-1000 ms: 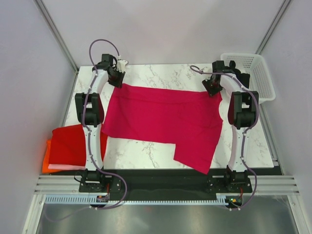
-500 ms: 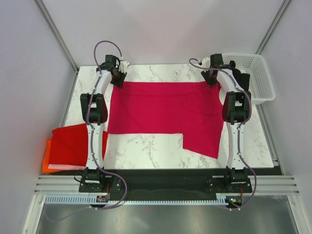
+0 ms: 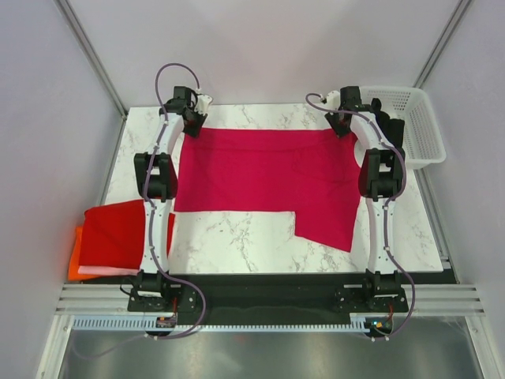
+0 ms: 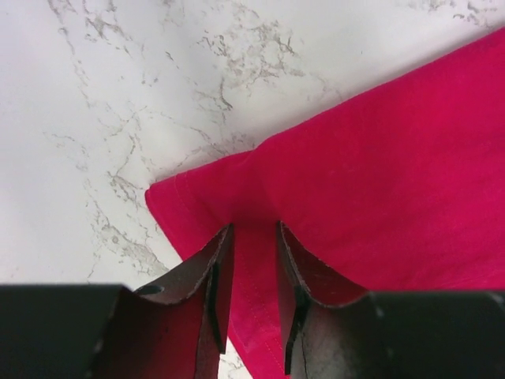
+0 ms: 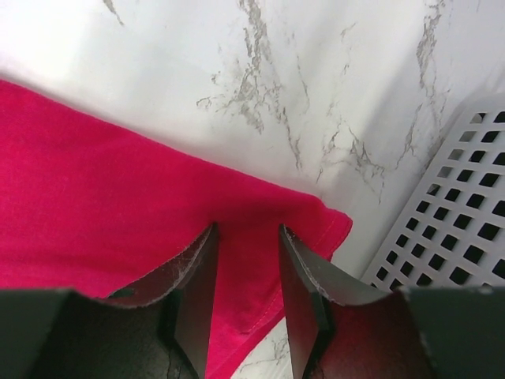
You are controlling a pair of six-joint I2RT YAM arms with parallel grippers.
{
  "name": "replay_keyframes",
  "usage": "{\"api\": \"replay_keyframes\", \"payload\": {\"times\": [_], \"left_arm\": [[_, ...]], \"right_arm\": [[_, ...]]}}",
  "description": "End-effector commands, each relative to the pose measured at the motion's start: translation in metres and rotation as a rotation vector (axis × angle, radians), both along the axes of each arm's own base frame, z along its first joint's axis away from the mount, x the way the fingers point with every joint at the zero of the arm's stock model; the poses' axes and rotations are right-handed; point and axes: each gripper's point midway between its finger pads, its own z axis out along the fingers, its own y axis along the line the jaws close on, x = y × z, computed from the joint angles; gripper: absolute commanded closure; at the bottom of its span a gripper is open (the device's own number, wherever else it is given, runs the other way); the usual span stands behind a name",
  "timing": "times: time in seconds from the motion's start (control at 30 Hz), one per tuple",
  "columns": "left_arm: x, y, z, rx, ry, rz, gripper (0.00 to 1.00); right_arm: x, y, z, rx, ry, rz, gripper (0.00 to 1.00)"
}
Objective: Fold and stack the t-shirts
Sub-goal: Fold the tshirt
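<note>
The crimson t-shirt [image 3: 260, 178] lies spread across the far half of the marble table [image 3: 237, 237], one flap trailing nearer. The left gripper [image 4: 254, 233] is part open at its far-left corner. The right gripper [image 5: 247, 233], jaws narrow, straddles the far-right corner, grip unclear. An uneven pull could skew the cloth or snag the basket [image 3: 418, 110].

white arm links [image 3: 160, 229], black joints [image 3: 154, 175], lilac cables [image 3: 176, 66], black fingers [image 4: 207, 276]

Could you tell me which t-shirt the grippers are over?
The raspberry-crimson t-shirt, laid out on the table: the left gripper and right gripper each sit part open at a far corner. The red shirt and orange shirt lie untouched at the left edge.
</note>
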Motion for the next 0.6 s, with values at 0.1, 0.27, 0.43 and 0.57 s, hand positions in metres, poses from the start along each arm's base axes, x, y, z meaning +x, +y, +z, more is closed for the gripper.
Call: {"api": "replay_keyframes", "payload": {"times": [0.1,0.27,0.43,0.57], "left_arm": [[0.011,-0.009,0.197,-0.079,-0.369,0.054,0.61],[-0.019,-0.018,0.268,-0.108,-0.466,0.016,0.59],[-0.065,-0.009,0.258,-0.047,-0.419,-0.020,0.58],[-0.105,-0.008,0.223,-0.053,-0.326,-0.035,0.60]], "right_arm": [[-0.003,0.015,0.134,0.049,-0.241,0.089,0.53],[-0.044,0.028,0.185,0.081,-0.304,0.192,0.48],[-0.118,0.043,0.170,0.062,-0.200,0.414,0.50],[-0.215,0.060,0.105,0.136,0.049,0.593,0.52]]}}
